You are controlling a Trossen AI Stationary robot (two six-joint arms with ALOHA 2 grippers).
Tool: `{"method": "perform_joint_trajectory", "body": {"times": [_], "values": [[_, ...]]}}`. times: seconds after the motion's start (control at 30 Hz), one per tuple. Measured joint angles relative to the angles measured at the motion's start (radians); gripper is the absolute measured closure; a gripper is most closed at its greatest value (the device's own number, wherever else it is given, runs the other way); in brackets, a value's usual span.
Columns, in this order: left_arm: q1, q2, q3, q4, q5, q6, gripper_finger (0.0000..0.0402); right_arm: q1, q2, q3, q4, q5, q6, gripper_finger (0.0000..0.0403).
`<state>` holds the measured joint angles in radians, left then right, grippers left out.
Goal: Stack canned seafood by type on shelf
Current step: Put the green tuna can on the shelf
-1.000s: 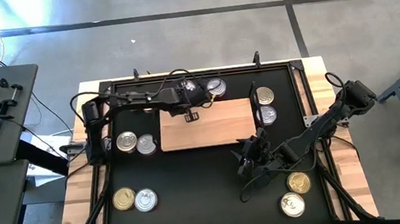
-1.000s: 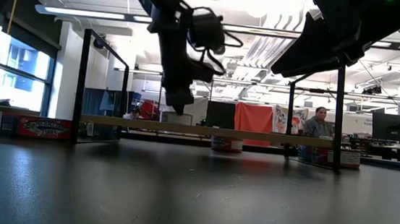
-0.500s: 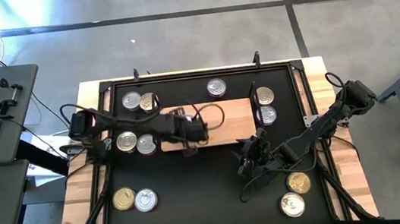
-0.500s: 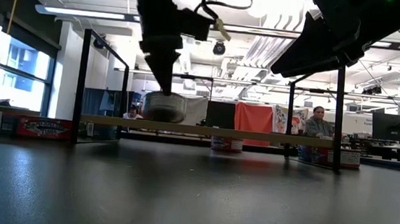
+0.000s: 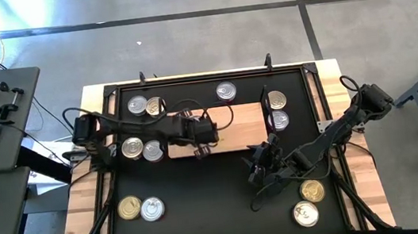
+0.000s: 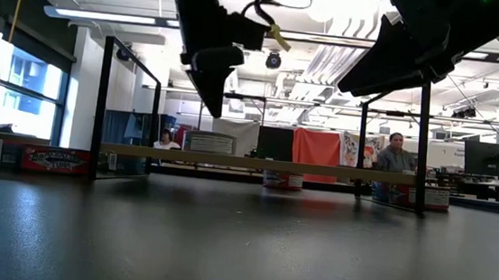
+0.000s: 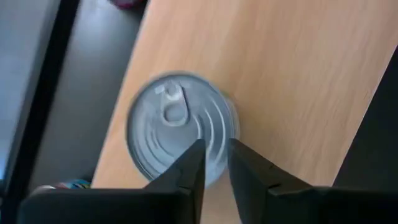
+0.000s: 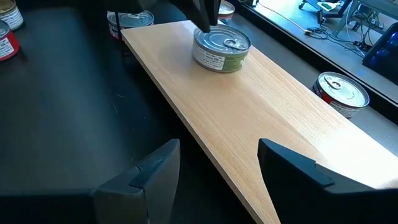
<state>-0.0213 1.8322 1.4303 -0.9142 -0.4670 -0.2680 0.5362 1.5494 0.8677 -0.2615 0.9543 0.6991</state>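
- Wood, pale and smooth, makes the flat shelf point(image 5: 237, 121), a long board held up above the black mat point(image 5: 204, 205).
- One round tin point(image 8: 221, 48) sits flat on the shelf, near its left end. It has a shiny silver lid with rings and a pull tab, and a green paper band around its side.
- My left gripper point(image 7: 215, 144) hangs right over that tin and does not touch it. Its two dark fingers have only a thin gap between them and hold nothing.
- My right gripper point(image 8: 219, 146) waits low by the shelf's front edge, toward the right end. Its fingers are spread wide with nothing in them.
- Another silver tin point(image 8: 339, 93) stands on the mat just behind the shelf.
- A gold tin and a silver tin point(image 5: 277, 108) sit by the shelf's right end.
- Well in front of the shelf, a gold tin point(image 5: 130, 207) lies on the mat.
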Motion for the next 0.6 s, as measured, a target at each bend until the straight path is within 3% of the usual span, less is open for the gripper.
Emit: {"method": "perform_joint_trajectory", "body": {"times": [0.17, 0.43, 0.6], "values": [[0.024, -0.007, 0.0, -0.078, 0.07, 0.023, 0.0301, 0.0, 0.0, 0.0, 0.0, 0.0, 0.0, 0.0192], [0.022, 0.016, -0.019, -0.096, 0.055, 0.278, 0.0293, 0.0, 0.0, 0.0, 0.005, 0.0, 0.0, 0.0192], [0.049, 0.02, -0.059, 0.026, 0.128, 0.193, 0.0312, 0.0, 0.0, 0.0, 0.009, 0.0, 0.0, 0.0192]]}}
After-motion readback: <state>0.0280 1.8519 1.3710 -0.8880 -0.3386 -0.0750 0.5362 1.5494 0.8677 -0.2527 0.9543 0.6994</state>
